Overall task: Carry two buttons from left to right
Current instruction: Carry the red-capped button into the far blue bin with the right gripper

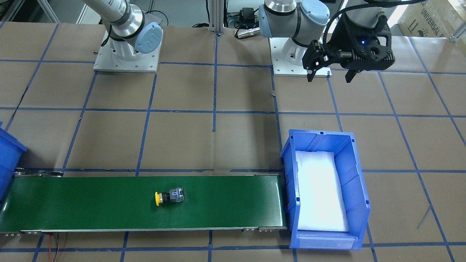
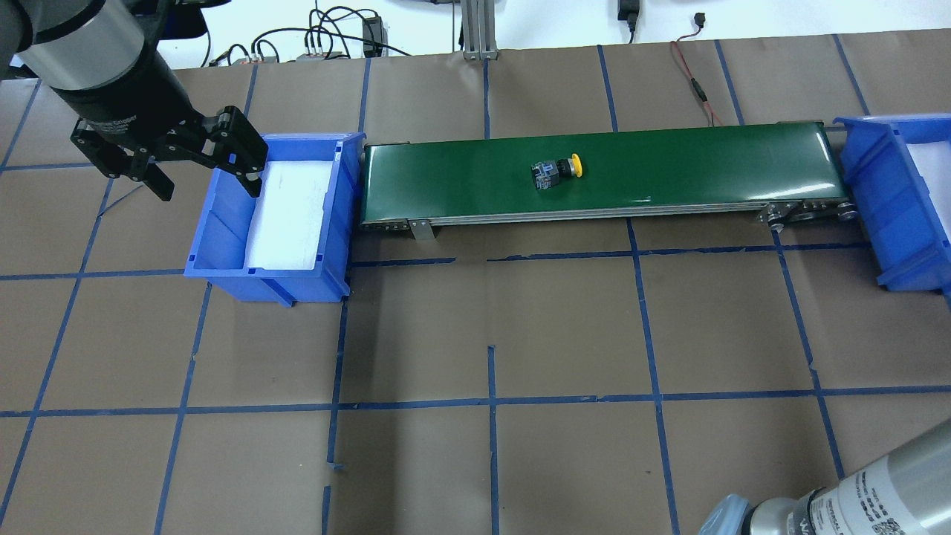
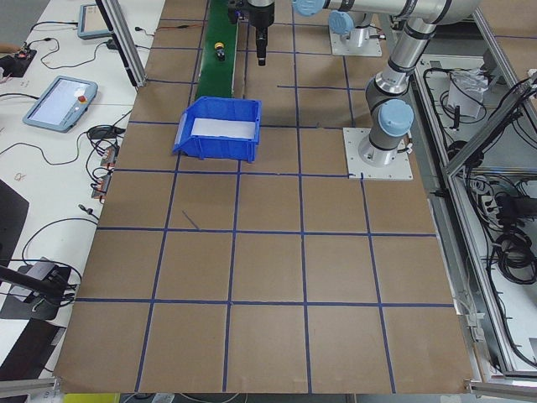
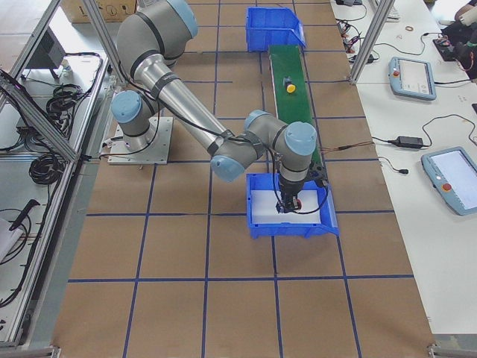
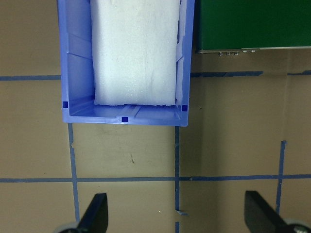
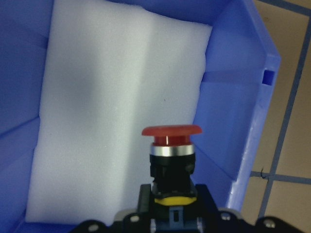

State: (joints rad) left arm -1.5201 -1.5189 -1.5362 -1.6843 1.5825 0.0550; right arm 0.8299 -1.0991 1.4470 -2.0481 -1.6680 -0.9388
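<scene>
The red button (image 6: 171,145) is clamped in the right gripper (image 6: 173,206) at the lower centre of the right wrist view. Its long axis is in line with the jaws and its cap is pointed at the foam pad (image 6: 112,121) of the blue bin (image 6: 243,97). The yellow button (image 2: 556,171) is seen lying mid-frame on the conveyor belt (image 2: 669,163), cap toward the frame's right. The left gripper (image 2: 204,180) is spread wide, with nothing held.

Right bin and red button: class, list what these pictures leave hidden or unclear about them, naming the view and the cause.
Overhead view: the right bin is cut by the frame's right edge; most of its inside is out of frame.
Right wrist view: the red button has its lower body hidden by the right gripper.
Exterior right view: too small to tell whether the button touches the foam.
</scene>
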